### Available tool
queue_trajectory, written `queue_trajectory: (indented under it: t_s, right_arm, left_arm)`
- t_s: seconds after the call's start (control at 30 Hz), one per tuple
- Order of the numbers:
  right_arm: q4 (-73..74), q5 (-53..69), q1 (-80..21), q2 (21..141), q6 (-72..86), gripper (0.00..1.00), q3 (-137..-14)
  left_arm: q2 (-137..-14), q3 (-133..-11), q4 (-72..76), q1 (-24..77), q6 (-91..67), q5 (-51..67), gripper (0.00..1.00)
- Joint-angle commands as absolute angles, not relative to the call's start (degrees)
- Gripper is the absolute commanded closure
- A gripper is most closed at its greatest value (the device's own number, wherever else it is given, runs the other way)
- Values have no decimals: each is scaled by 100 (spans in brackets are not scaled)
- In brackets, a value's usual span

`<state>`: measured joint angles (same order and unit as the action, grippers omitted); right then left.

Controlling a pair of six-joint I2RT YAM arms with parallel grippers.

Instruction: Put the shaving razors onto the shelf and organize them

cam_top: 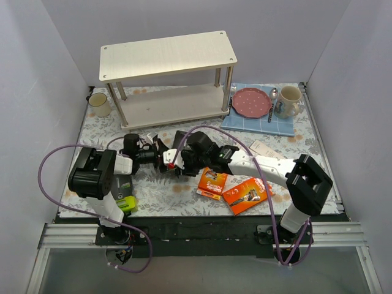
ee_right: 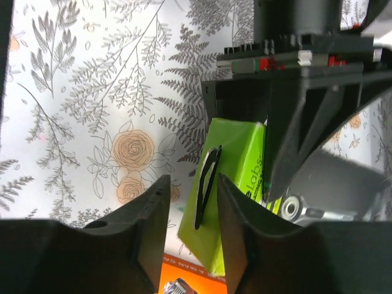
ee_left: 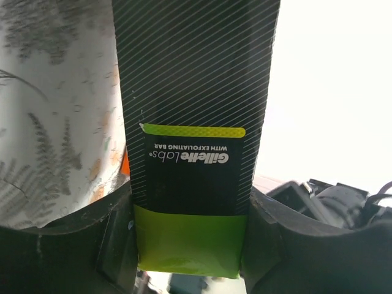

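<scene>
Your left gripper (ee_left: 190, 203) is clamped on the black-and-lime-green razor pack (ee_left: 193, 92), one finger on each long edge near its lime end, and the pack stretches back toward the wrist camera. Your right gripper (ee_right: 193, 181) is right up against it. Its fingers are parted by a narrow gap and the pack's lime end shows through, but you can't tell from here whether they touch it. From above, both grippers meet nose to nose over the middle of the floral counter (cam_top: 165, 197).

Just to the right of them lie the two orange packs (cam_top: 212, 182) (cam_top: 247, 195), close together on the counter near the front edge. A second lime-green pack (cam_top: 125, 202) is down by your left arm's base. A slim white box (cam_top: 263, 148) sits just beyond your right forearm. The shelf (cam_top: 168, 52) stands at the back of the counter, well apart from all the packs.
</scene>
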<state>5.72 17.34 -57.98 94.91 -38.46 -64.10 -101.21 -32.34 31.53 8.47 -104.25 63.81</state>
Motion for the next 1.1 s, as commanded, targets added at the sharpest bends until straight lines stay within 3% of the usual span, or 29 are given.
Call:
queue_trajectory:
  t_s: [0.0, 0.2, 0.47, 0.67, 1.07]
  right_arm:
    - [940, 1565, -5267, 8939, -3166, 54, -7091]
    - [1230, 1485, -4352, 8762, -2338, 52, -7645]
    - [1231, 1862, -4157, 9517, -2005, 53, -8235]
    - [915, 2135, -4149, 9984, -1600, 54, -8578]
    - [563, 2627, -4157, 10397, -1459, 54, -8859]
  left_arm:
    - [-8975, -3147, 3507, 765, -10099, 6759, 67]
    - [-7946, -2989, 3086, 370, -9712, 6846, 68]
    - [-7497, -3128, 1901, -606, -9159, 7005, 68]
    - [-7795, -3866, -135, -1124, -7780, 6961, 69]
    - [-9254, -5325, -2258, -2136, -5767, 7154, 69]
